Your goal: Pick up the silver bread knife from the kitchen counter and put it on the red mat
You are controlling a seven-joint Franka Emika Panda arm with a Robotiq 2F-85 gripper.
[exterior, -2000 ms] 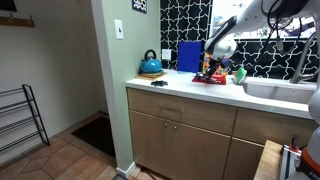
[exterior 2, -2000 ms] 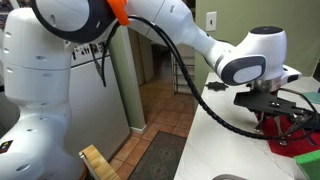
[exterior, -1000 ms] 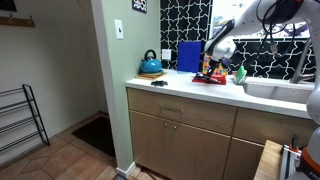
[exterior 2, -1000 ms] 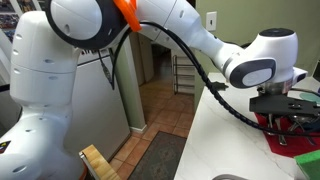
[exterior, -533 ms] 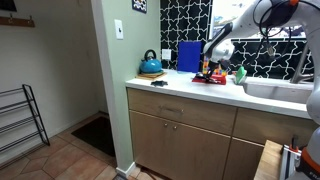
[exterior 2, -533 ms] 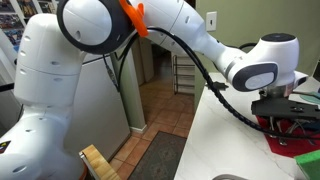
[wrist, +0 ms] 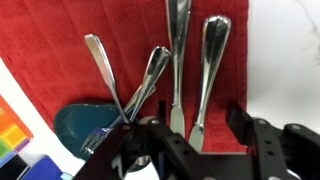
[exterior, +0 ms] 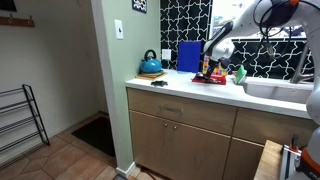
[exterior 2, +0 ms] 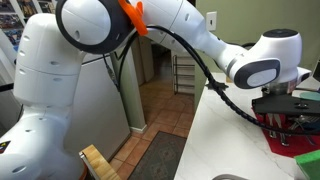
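In the wrist view the red mat (wrist: pixel 130 40) fills most of the picture. My gripper (wrist: pixel 200 116) hovers low over it with its jaws open. The silver bread knife (wrist: pixel 207 70) lies flat on the mat, its blade end between my fingers (wrist: pixel 238 116) and touching neither. A second silver knife (wrist: pixel 177 60) lies parallel just beside it. In both exterior views the gripper (exterior: pixel 208 68) (exterior 2: pixel 285 118) points down over the red mat (exterior: pixel 212 81) (exterior 2: pixel 292 142) on the kitchen counter (exterior: pixel 185 92) (exterior 2: pixel 225 150).
Three more silver utensils (wrist: pixel 110 75) cross on the mat's left part, over a teal object (wrist: pixel 80 122). A multicoloured box (wrist: pixel 12 130) is at the mat's corner. A blue kettle (exterior: pixel 151 65), an upright blue board (exterior: pixel 188 56) and a sink (exterior: pixel 280 90) flank the mat.
The jaws have gone from shut to open over the red mat, and the knife now lies free on it. The arm has shifted and turned a little.
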